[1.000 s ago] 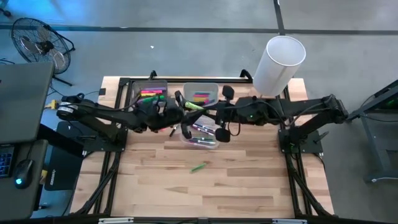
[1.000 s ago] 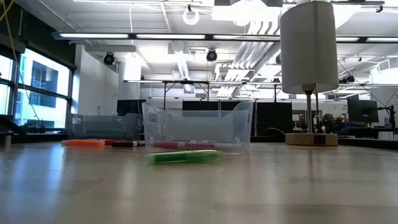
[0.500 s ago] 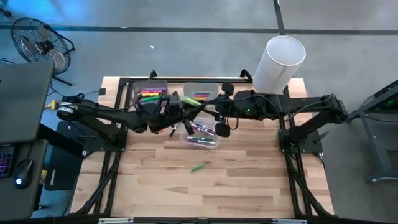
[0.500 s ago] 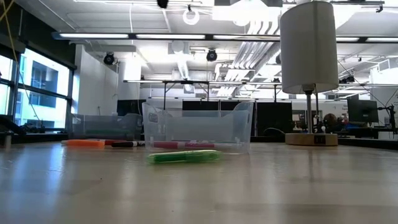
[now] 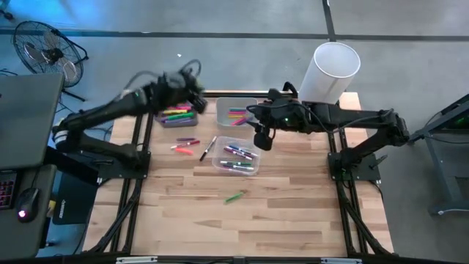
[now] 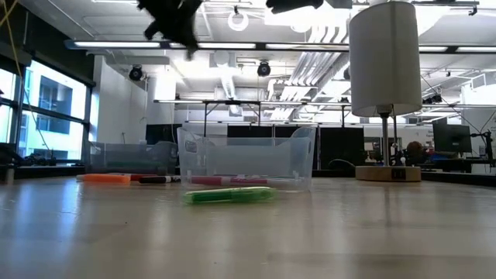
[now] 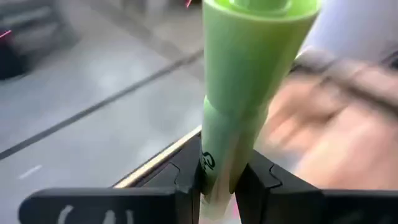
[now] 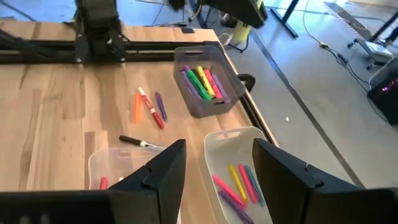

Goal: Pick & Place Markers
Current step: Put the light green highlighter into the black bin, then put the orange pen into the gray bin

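My left gripper (image 5: pixel 187 84) is raised high over the grey bin (image 5: pixel 176 114) at the far left, shut on a light-green marker (image 7: pixel 249 81). My right gripper (image 5: pixel 261 139) hangs open and empty between the far clear bin (image 5: pixel 236 111) and the near clear bin (image 5: pixel 236 158), both holding markers. Another green marker (image 5: pixel 234 196) lies flat on the table toward the near side. A black marker (image 5: pixel 208 147) and a few coloured ones (image 5: pixel 183 143) lie loose left of the near bin. My left gripper pinches the light-green marker's barrel near one end (image 7: pixel 214 168) between its two fingers (image 7: pixel 186 183). The rest of the marker sticks out back toward the wrist. It is lifted clear of the table and bins.
A tall white cylinder (image 5: pixel 328 77) stands on a base at the far right corner. The black arm frames (image 5: pixel 139 147) run along both table sides. Bare wood lies near the front edge (image 5: pixel 234 235).
My left gripper has moved fast from above the near clear bin and swung toward the far left with the light-green marker, now high over the grey bin. The two grippers, close together at that marker before, now stand apart. My right gripper has shifted slightly toward the far edge.
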Controlling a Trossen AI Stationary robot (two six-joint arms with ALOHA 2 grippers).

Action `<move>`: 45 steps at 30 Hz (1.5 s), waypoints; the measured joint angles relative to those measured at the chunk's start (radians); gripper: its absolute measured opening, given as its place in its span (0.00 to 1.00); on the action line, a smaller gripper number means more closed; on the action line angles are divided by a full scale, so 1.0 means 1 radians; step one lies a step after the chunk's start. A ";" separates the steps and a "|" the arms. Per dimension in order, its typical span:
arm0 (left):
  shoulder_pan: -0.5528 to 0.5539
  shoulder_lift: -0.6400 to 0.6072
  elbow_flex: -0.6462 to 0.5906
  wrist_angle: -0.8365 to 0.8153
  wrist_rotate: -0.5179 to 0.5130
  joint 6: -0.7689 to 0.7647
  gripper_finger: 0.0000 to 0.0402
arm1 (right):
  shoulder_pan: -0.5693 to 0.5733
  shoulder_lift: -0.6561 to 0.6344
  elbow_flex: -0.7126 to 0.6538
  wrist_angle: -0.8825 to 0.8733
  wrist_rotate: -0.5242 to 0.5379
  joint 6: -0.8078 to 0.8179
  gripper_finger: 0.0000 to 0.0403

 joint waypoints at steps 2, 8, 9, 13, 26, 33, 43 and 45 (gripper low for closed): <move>0.133 0.019 0.042 -0.149 0.062 0.100 0.14 | -0.015 0.000 0.000 0.009 0.001 0.011 0.43; 0.430 0.165 0.046 -0.447 0.258 0.413 0.14 | -0.050 0.000 0.000 0.020 0.130 0.097 0.43; 0.459 0.202 0.046 -0.481 0.266 0.455 0.14 | -0.054 0.000 0.000 0.020 0.147 0.112 0.43; 0.529 0.348 0.045 -0.529 0.262 0.584 0.14 | -0.068 0.000 0.000 0.020 0.182 0.171 0.43; 0.532 0.564 0.046 -0.551 0.196 0.623 0.34 | -0.072 0.000 0.000 -0.032 0.235 0.369 0.43; 0.532 0.525 0.046 -0.536 0.225 0.612 0.35 | -0.072 0.000 0.000 -0.143 0.210 0.464 0.43; 0.458 0.289 0.046 -0.595 0.297 0.363 0.35 | -0.060 0.070 -0.014 -0.420 0.188 0.441 0.41; 0.410 0.237 0.046 -0.617 0.295 0.300 0.35 | -0.046 0.069 -0.082 -0.380 0.162 0.410 0.40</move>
